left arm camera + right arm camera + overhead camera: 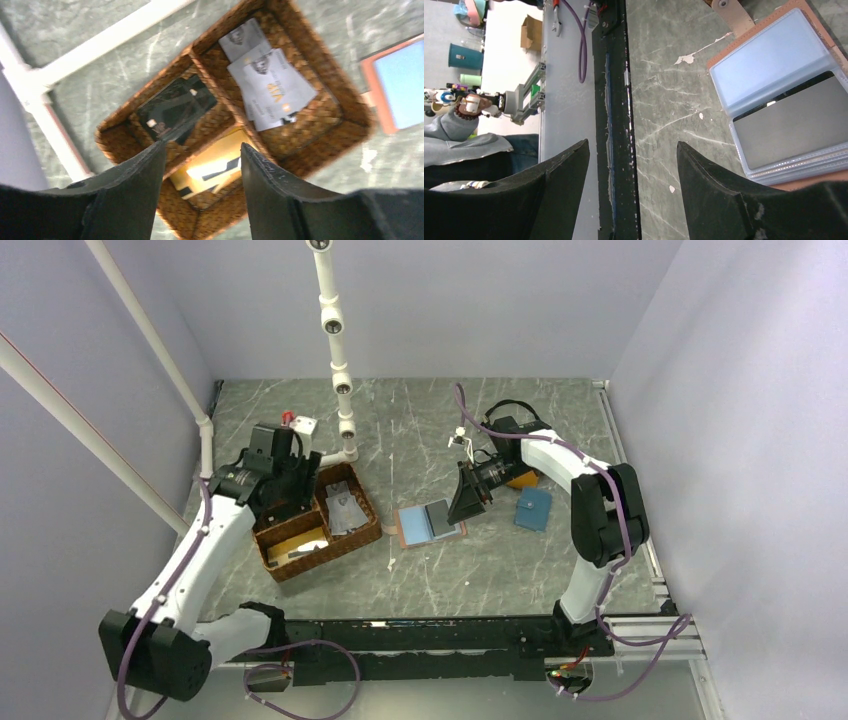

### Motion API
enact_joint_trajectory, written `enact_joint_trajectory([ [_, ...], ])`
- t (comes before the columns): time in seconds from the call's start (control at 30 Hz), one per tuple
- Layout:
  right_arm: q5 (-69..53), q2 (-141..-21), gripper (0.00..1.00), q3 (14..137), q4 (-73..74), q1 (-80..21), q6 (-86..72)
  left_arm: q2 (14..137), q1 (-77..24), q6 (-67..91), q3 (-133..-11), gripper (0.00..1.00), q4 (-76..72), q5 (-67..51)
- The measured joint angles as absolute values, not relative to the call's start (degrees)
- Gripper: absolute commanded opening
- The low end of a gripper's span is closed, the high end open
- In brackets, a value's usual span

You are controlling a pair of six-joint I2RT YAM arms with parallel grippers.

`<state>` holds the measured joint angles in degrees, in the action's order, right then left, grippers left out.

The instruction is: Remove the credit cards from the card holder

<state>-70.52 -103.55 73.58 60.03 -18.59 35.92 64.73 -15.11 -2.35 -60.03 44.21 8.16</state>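
The salmon-pink card holder lies open on the table, light-blue pockets up, with a grey-silver credit card in its right half. In the right wrist view the holder and that card show at the right. My right gripper is open and empty just right of the holder; in its own view it hangs over bare table. My left gripper is open and empty above the basket; it also shows in its own view. Grey-silver cards lie in the basket's right compartment.
The wicker basket also holds a black card and a yellow card. A teal-blue wallet and an orange wallet lie near the right arm. White pipe frame stands behind. The table's black front rail is near.
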Motion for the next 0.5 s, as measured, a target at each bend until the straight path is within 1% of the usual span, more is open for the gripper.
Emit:
enact_joint_trajectory([
  [0.3,-69.4,-104.0,0.67,74.0,59.9,-18.6,35.5,56.8,-15.1,15.7,-58.8,0.82,41.3,-0.9],
  [0.5,-67.1,-104.0,0.67,74.0,58.8,-18.7,33.8,57.0,-15.1,23.7,-56.6,0.93,36.9,-6.8],
])
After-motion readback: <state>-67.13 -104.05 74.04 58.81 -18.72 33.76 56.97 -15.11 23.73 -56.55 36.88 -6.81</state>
